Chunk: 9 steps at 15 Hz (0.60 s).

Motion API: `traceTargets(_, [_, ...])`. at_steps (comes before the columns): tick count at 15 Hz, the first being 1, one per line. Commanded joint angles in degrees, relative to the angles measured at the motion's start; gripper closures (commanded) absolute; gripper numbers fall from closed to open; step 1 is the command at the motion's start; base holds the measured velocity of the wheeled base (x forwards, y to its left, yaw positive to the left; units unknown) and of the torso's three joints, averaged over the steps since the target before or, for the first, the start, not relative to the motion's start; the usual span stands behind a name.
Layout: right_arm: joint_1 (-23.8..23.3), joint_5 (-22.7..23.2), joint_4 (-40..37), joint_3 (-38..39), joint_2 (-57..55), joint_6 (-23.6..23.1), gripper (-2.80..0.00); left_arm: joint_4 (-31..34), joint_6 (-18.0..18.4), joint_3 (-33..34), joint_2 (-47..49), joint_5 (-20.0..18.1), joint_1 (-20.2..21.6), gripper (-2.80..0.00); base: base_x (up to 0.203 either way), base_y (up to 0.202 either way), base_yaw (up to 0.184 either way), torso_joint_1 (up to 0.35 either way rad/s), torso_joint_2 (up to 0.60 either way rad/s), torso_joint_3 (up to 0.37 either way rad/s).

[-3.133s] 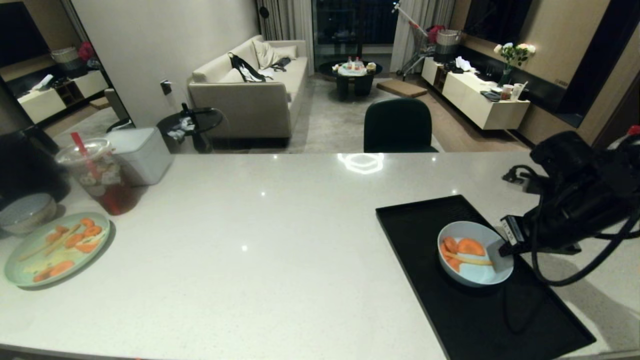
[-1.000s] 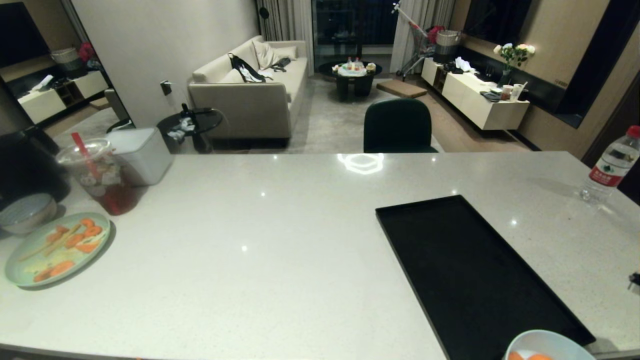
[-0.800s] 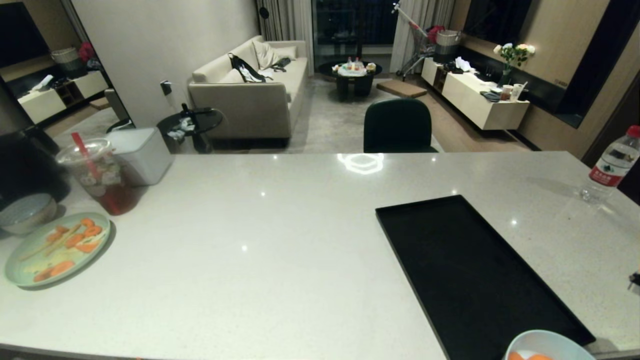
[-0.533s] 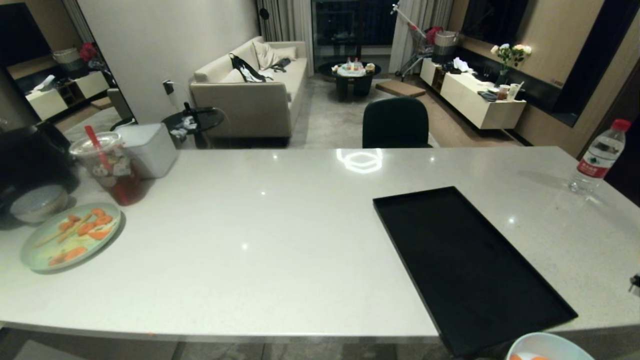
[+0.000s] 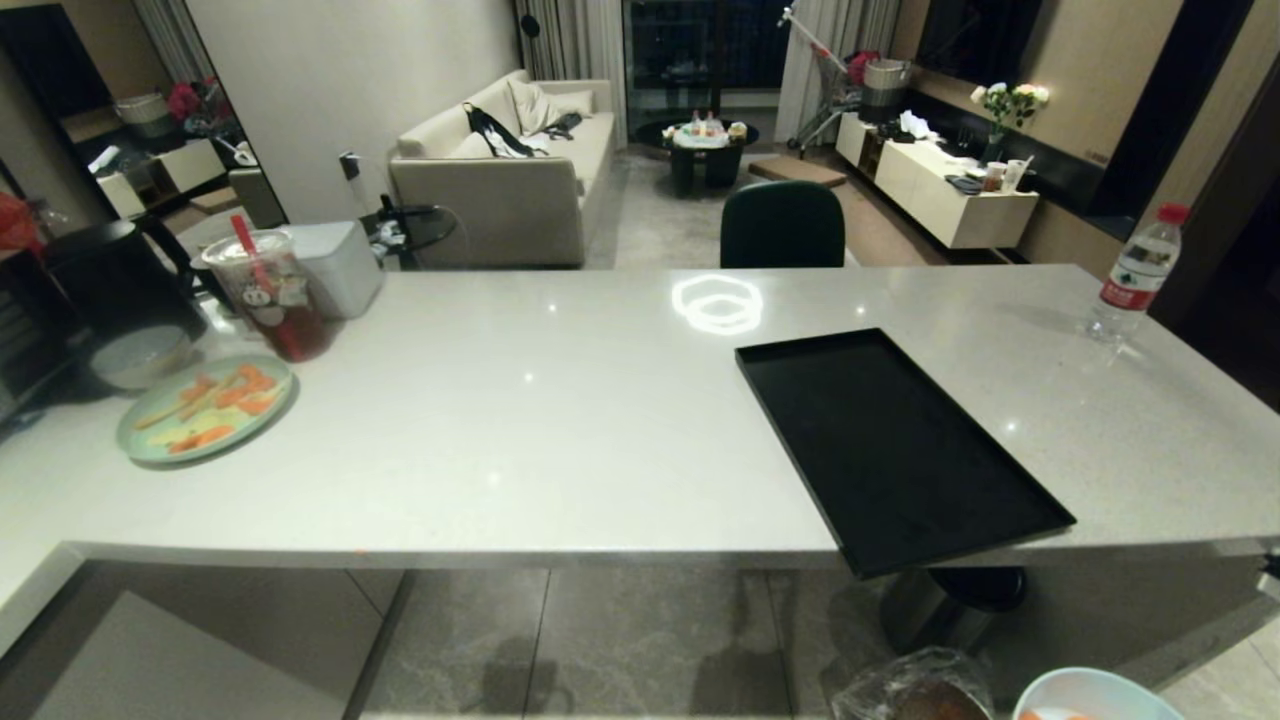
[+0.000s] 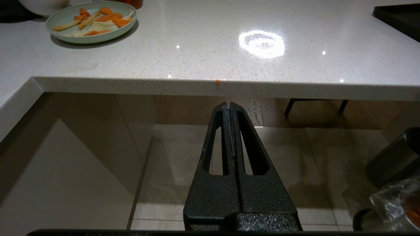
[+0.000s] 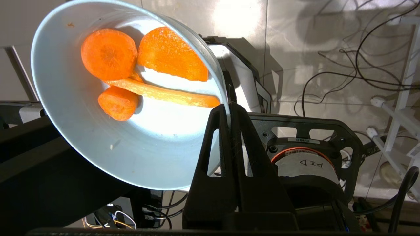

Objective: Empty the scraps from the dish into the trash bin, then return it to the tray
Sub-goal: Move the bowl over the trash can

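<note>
Dim warm room light, a ring-shaped lamp glare on the pale countertop (image 5: 600, 420), dark shadowed floor beneath, wide-angle bending at edges.

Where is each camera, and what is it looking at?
Head view: up high, looking forward and down at the counter and black tray; no arm shows.
Left wrist view: behind the shut left gripper, facing the counter edge.
Right wrist view: behind the right gripper, pinching the blue bowl of carrots.
Head and left wrist views share the green plate.
</note>
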State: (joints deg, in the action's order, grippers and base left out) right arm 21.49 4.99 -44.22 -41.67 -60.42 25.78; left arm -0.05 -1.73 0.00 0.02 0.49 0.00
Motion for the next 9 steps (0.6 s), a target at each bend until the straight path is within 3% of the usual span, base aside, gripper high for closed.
traceTargets(1, [0.04,0.02,-0.26,0.01,-0.14,0.14,0.0,-0.04,-0.03,0.0,0.06,0.04,0.0,0.0,-0.197,0.0,0.001,0.002,0.0,0.002])
traceTargets(4, [0.04,0.02,-0.17,0.1,-0.14,0.14,0.0,-0.04,0.06,0.0,-0.01,0.13,0.0,0.0,-0.183,0.0,-0.002,0.003,0.0,-0.002])
traceTargets(9, [0.04,0.02,2.74,0.51,-0.75,0.16,0.0,-0.04,0.06,0.0,0.06,0.13,0.0,0.0,-0.013,0.0,0.0,-0.002,0.0,0.002])
